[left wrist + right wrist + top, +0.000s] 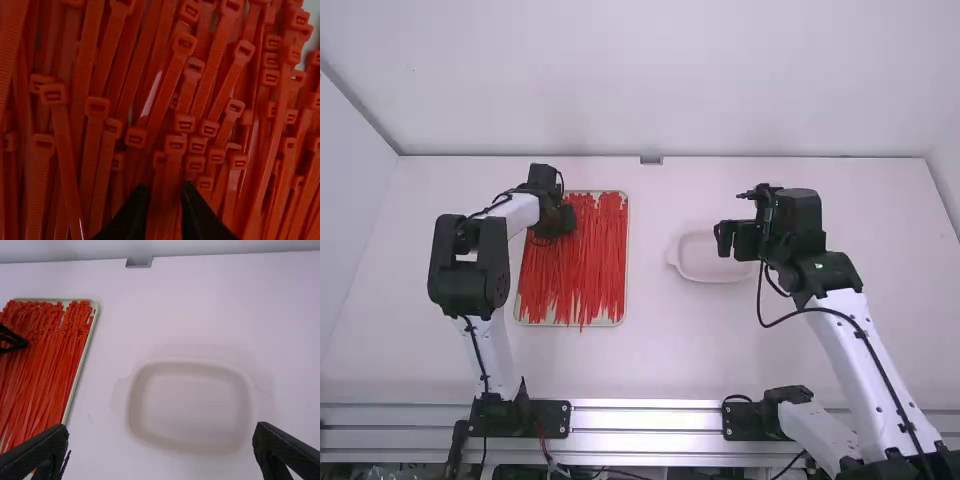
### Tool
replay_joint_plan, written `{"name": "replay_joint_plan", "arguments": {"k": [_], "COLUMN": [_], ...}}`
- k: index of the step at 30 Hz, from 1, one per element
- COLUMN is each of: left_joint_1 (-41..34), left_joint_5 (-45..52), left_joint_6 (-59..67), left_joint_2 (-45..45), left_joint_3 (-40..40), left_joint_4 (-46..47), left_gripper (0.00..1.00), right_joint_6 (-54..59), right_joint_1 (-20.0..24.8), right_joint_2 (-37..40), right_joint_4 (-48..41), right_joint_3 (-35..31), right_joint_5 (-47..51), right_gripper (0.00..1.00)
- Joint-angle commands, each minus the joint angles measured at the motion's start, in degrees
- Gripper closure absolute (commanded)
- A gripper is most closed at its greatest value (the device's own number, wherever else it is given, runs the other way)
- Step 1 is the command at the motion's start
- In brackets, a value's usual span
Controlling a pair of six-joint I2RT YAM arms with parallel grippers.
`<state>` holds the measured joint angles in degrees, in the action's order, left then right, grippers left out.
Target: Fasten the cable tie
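Shows a white table top (pixel 720 330) boxed in by a plain white back wall (pixel 650 70) and white side panels (pixel 350 200). Lit softly and evenly, with a small grey bracket (pixel 651 159) at the far edge against the back wall. Fronted by a silver metal rail (pixel 650 412) along the near edge.

We see white table (pixel 670 335) bright, evenly lit from above. We note faint soft shadow ringing white dish (pixel 190 405). Close in, red cable ties (pixel 172 95) look dimmer, dark gaps between strands.
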<state>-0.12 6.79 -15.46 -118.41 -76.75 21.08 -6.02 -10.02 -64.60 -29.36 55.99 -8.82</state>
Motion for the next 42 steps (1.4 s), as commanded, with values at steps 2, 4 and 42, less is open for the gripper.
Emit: {"name": "replay_joint_plan", "arguments": {"k": [2, 4, 42], "left_joint_1": [0.11, 0.11, 0.11], "left_joint_5": [-0.42, -0.42, -1.73], "left_joint_6": [-0.22, -0.22, -1.88], "left_joint_2": [-0.76, -0.76, -0.74], "left_joint_3": [0.31, 0.31, -1.40], "left_joint_4": [-0.17, -0.17, 0.92], "left_gripper": [0.85, 0.89, 0.97], "right_joint_6": [-0.15, -0.13, 0.02], "right_joint_1": [-0.17, -0.15, -0.15], "right_joint_2": [-0.28, -0.28, -0.28], "right_joint_4": [0.00, 0.07, 0.17], "right_joint_3": [2.12, 2.12, 2.12], "right_joint_5": [-0.17, -0.17, -0.15], "right_gripper": [0.02, 0.02, 0.02]}}
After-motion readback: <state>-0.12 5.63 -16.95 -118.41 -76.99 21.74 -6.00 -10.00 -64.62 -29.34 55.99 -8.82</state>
